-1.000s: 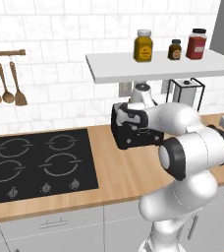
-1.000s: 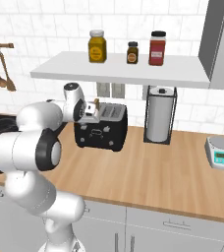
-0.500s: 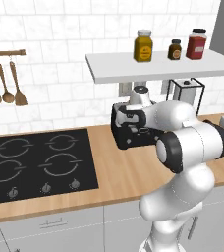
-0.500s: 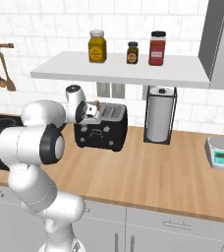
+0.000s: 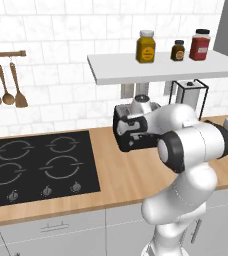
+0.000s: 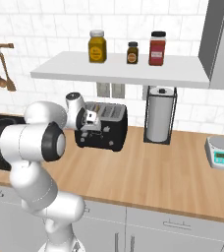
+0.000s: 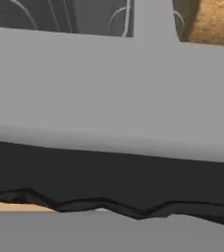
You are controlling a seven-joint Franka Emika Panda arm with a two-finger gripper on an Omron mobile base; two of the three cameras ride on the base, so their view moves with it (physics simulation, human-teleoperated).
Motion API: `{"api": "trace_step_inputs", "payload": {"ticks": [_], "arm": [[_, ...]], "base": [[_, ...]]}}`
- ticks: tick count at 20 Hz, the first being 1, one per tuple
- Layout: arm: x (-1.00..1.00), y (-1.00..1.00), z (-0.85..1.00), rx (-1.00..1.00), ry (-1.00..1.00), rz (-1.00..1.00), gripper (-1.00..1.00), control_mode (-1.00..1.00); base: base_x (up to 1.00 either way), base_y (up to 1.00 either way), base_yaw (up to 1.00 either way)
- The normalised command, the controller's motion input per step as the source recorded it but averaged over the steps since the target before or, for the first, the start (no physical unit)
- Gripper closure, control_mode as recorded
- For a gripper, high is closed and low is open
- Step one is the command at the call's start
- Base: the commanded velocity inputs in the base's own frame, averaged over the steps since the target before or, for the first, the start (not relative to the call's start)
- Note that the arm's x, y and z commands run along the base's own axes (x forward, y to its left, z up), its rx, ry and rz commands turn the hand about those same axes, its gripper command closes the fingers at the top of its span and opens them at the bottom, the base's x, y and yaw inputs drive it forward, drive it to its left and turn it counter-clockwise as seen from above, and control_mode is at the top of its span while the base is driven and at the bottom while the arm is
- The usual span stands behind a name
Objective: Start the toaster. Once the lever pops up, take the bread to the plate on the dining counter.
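The black toaster (image 5: 123, 140) (image 6: 112, 132) stands on the wood worktop under the shelf. My gripper (image 5: 137, 129) (image 6: 91, 128) is at the left-hand lever on its front face, hand tilted down onto it. Whether the jaws are open or shut is hidden by the hand and the toaster body. In the hand view the toaster's grey top (image 7: 109, 88) is very close, with its slots along the upper edge. A tan piece of the bread (image 7: 215, 21) sits in a slot at the upper right. The plate and the dining counter are out of view.
A black hob (image 5: 31, 167) lies left of the toaster. To its right are a paper towel holder (image 6: 159, 120) and a small kitchen scale (image 6: 222, 151). The white shelf (image 6: 119, 69) with three jars hangs low over the toaster. Wooden utensils (image 5: 6, 92) hang on the wall.
The hand has sunk slightly at the toaster's front and the elbow has shifted a little. The toaster has stayed in place.
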Motion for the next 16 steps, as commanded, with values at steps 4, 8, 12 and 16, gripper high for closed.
{"api": "trace_step_inputs", "payload": {"ticks": [4, 8, 12, 16], "arm": [[-0.01, 0.00, -0.73, 0.00, -0.07, -0.03, 1.00, -1.00], [-0.19, 0.00, -0.87, 0.00, -0.14, -0.04, 1.00, -1.00], [-0.32, -0.01, -0.39, 0.00, -0.17, -0.05, 1.00, -1.00], [-0.24, 0.00, 0.20, 0.04, -0.22, -0.03, 1.00, -1.00]], "base": [[0.00, 0.00, 0.00], [0.00, 0.00, 0.00], [0.00, 0.00, 0.00], [0.00, 0.00, 0.00]]}}
